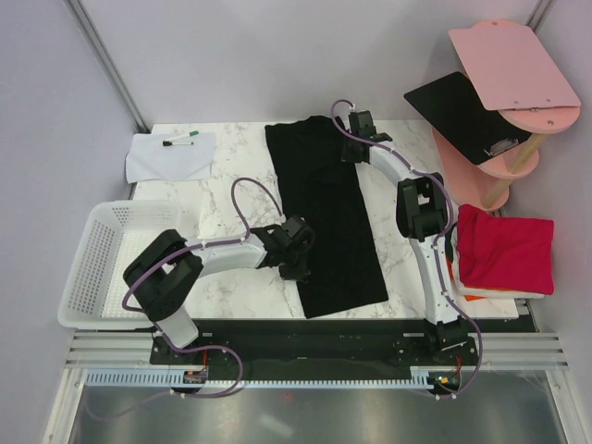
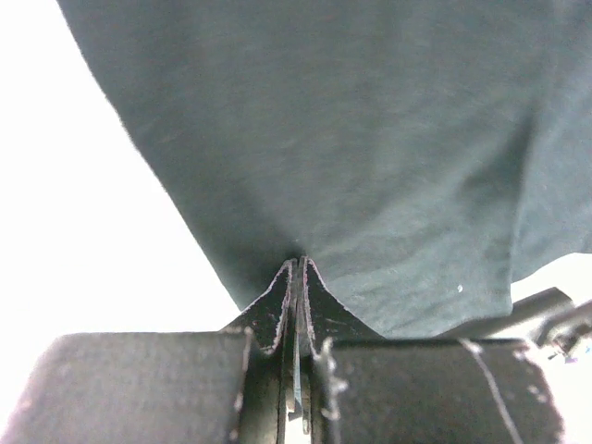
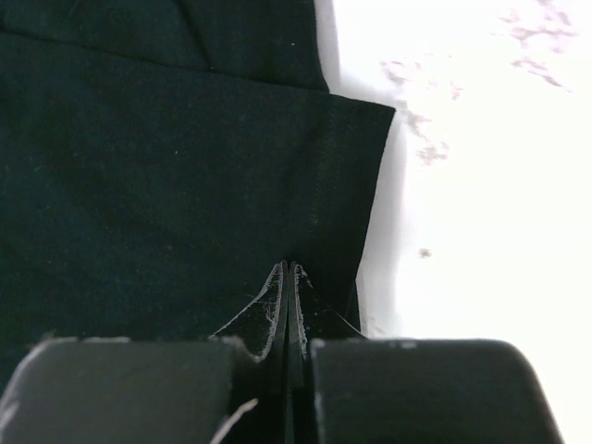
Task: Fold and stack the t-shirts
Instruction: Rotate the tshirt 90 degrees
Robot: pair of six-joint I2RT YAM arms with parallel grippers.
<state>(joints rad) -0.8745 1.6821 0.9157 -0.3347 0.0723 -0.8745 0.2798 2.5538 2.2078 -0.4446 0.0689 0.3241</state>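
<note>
Closest to each wrist camera, its own fingers are pressed flat together with dark cloth running right into the tips. The left gripper (image 2: 298, 268) has its jaws fully closed on an edge of the black t-shirt (image 1: 324, 203), and the fabric rises away from the tips as if tented by the pinch. The right gripper (image 3: 287, 270) is just as tightly closed at a hemmed corner and appears to nip the cloth, though the fabric around it lies flat, so the catch is less sure. From above, the shirt lies on the marble table (image 1: 231, 176) as a long narrow strip. Its long axis runs from the far edge toward the arm bases, slanting slightly right at the near end. The right gripper sits at the strip's far right corner, and the left gripper is on its left edge toward the near end, so the two grips are well apart along that axis and on opposite sides. My judgement is that the coming move is a release by both grippers, so both pinches will let go with the strip still unfolded. The crimson red shirt (image 1: 504, 248), folded on top of the stack, rests beside the right arm's base, nearer that arm than the left.
</note>
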